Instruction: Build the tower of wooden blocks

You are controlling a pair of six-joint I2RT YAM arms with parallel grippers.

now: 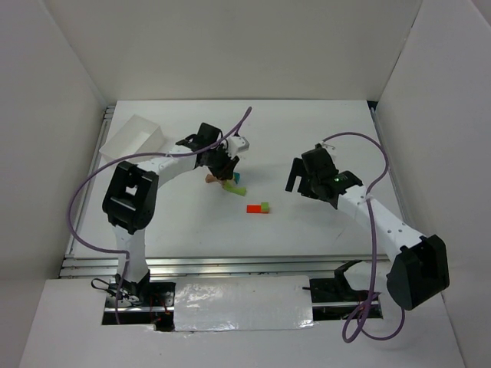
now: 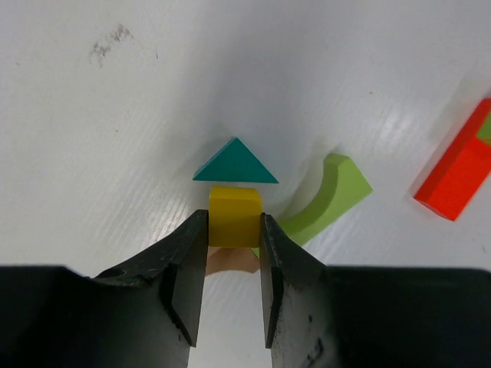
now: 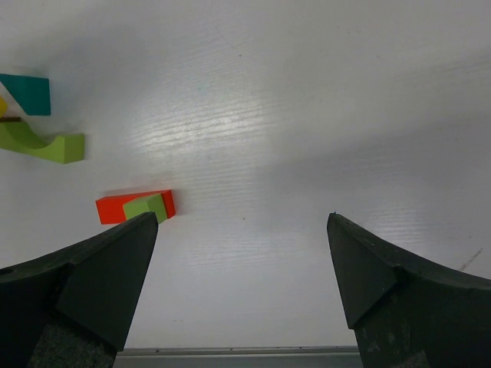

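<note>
White table (image 1: 322,123) runs wide from the red block (image 1: 254,208) to the far and right walls. White box (image 1: 132,136) sits well left of it, at the table edge. Red block's long axis runs left-right, small green block (image 1: 265,206) at its right end. Left gripper (image 2: 234,230), up-left of the red block, pinches the yellow block (image 2: 235,215). Teal triangle (image 2: 235,162) touches that, peak pointing away from the fingers. Green arch (image 2: 326,201) just beside. Right gripper (image 3: 242,230), right of the red block, spread wide, holds nothing.

Surface: table (image 2: 115,153), white, semi-gloss, finely ribbed, scuffed at eleven o'clock. Blocks: yellow block (image 2: 235,216), teal triangle (image 2: 235,162), green arch (image 2: 330,195) at three o'clock, red block (image 2: 453,184); painted, smooth, satin. Tooling: left gripper (image 2: 235,230), fingers (image 2: 182,264) black, matt, plastic-looking.
</note>
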